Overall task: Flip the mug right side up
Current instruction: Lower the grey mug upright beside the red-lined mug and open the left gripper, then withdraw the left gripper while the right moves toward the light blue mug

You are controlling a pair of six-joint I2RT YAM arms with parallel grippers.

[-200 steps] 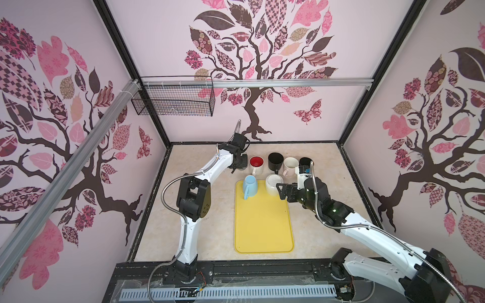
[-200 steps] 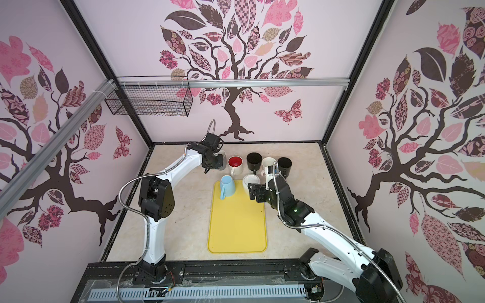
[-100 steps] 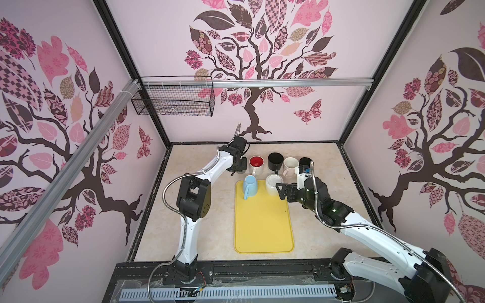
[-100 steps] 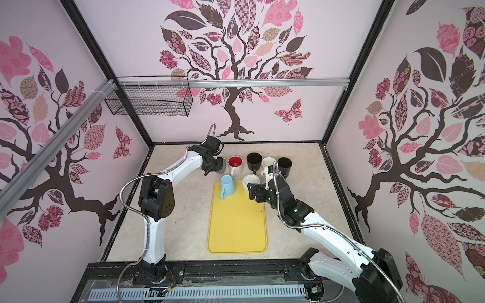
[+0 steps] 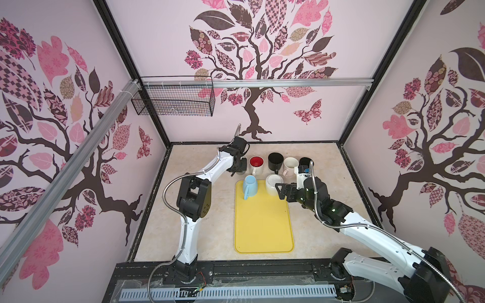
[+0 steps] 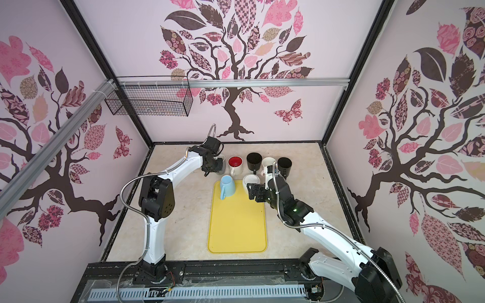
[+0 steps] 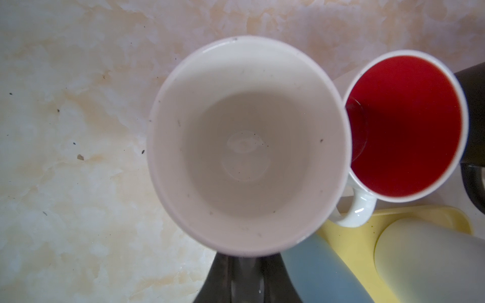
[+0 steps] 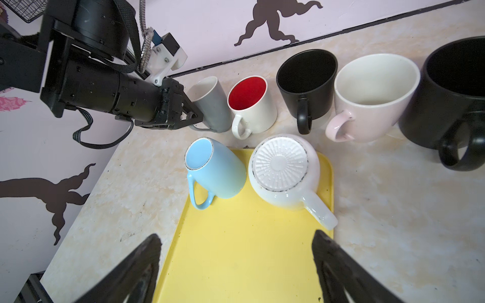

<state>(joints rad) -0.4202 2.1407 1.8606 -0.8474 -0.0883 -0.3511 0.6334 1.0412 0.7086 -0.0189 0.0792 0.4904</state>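
Nearest you, the flat yellow plastic tray (image 5: 262, 223) lies lengthwise on the marbled beige surface (image 5: 217, 230). Its near two-thirds are bare, and strips of open surface run along both long edges out to the black frame at the walls.

Over the tray's far right part the right arm's fingers (image 8: 126, 270) hang spread wide with nothing between them, facing two mugs that sit bottom-up at the tray's far end. The sky-blue ceramic mug (image 5: 250, 186) stands in the far left corner, handle towards you. The white ceramic mug with a ribbed base (image 5: 273, 183) fills the far right corner close beside it, its handle pointing back at those fingers and ending near the tray's lip.

Just past the tray's far edge a row of upright mugs crosses the surface. At its left end the left arm's fingers (image 8: 190, 111) are pinched shut on the handle of the grey ceramic mug with a white inside (image 8: 210, 105), which sits mouth up right beside the white mug with a red inside (image 5: 256, 162). Then come a black mug (image 5: 275, 161), a pale pink mug (image 5: 290, 165) and a second black mug (image 6: 284, 165), packed side by side.

Behind them a narrow band of surface reaches the back wall. High up, a black wire basket (image 5: 173, 99) hangs from an aluminium rail (image 5: 288, 83), against pink walls with a tree decal (image 5: 252, 118).
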